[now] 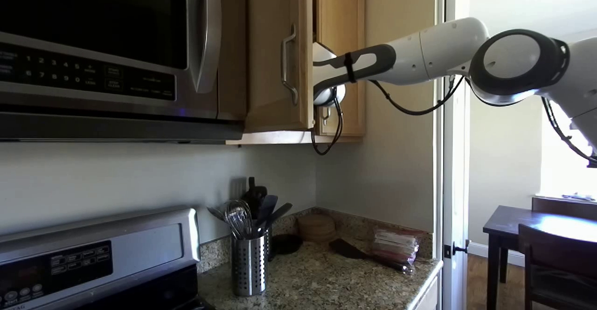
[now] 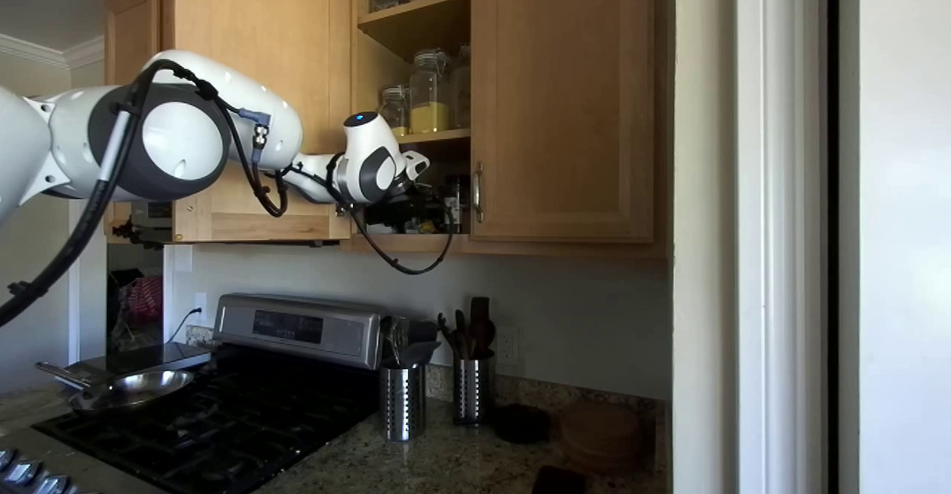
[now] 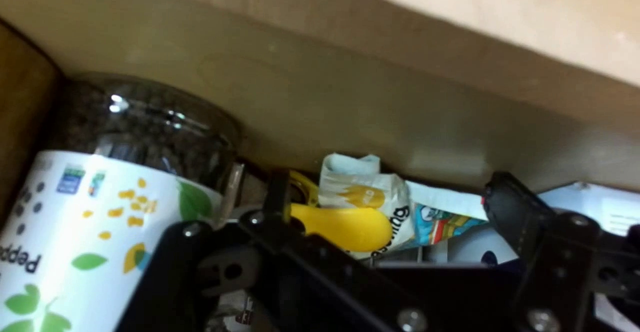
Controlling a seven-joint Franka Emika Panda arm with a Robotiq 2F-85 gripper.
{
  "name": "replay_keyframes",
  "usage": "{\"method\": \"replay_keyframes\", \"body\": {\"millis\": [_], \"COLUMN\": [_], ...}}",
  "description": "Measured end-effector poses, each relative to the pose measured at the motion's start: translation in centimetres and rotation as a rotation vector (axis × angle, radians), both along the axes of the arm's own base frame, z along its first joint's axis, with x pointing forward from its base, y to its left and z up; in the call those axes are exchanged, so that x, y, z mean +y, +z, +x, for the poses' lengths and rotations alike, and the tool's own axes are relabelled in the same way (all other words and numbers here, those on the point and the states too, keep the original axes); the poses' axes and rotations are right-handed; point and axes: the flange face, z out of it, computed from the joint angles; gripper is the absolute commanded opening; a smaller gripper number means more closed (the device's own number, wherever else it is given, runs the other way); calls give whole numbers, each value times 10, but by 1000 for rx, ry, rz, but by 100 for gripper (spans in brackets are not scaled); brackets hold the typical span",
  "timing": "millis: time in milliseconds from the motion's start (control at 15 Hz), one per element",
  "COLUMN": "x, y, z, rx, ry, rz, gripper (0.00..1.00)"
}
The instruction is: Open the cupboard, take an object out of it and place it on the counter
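Wrist view, inside open cupboard [image 3: 390, 117]: leftmost, pepper jar [image 3: 100, 217], steer clear; next, yellow piece [image 3: 345, 227], likely the object, seen between the jaws; gripper [image 3: 390, 189] spread wide, nothing held; suggest centring, closing gently, then easing past seasoning packet [image 3: 372, 192] just right

microwave [image 1: 109, 44] above stove [image 1: 144, 251] | whisk [image 1: 238, 217] in steel holder [image 1: 250, 269] | chair [image 1: 555, 256] beside table [image 1: 509, 219]

Tool [image 3: 391, 194] hidden behind cupboard door [image 1: 273, 63] in exterior view; jar [image 3: 110, 212] cut off, wrist view.
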Motion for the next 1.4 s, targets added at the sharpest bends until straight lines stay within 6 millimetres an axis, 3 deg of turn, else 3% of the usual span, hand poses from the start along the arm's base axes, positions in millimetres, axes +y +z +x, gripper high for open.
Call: {"method": "replay_keyframes", "body": {"millis": [1400], "x": [-8], "y": [-6], "z": [-1], "rx": [47], "ry": [-34], "rz": [209], "gripper": [100]}}
